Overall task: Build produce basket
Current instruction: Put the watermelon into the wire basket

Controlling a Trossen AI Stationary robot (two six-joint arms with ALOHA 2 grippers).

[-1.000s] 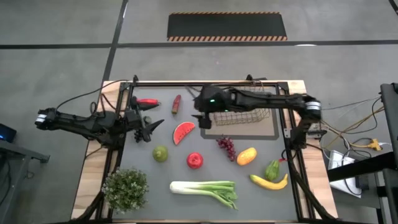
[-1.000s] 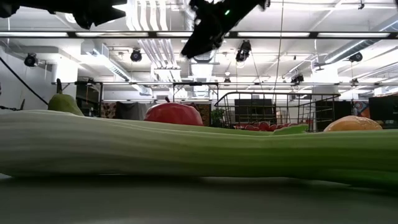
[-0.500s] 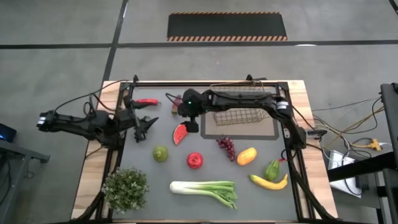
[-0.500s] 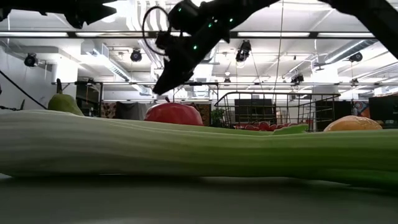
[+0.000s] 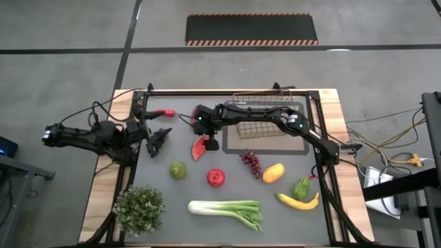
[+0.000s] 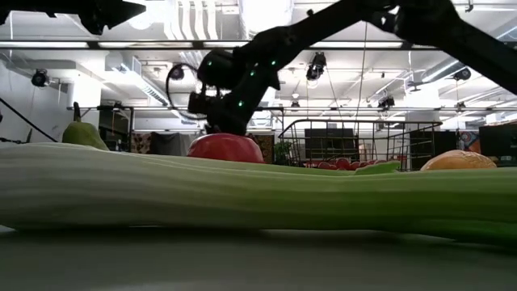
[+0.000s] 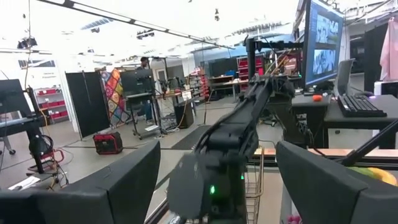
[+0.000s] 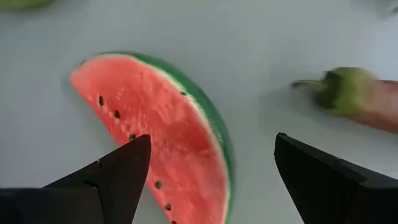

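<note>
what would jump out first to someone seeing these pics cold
The right gripper draws the eye: its arm stretches across the table from the right and hangs, open, just over the watermelon slice, which fills its wrist view. Behind it the wire basket sits at the far edge, while the leek lies along the near edge and spans the low view. The left gripper waits open at the left.
</note>
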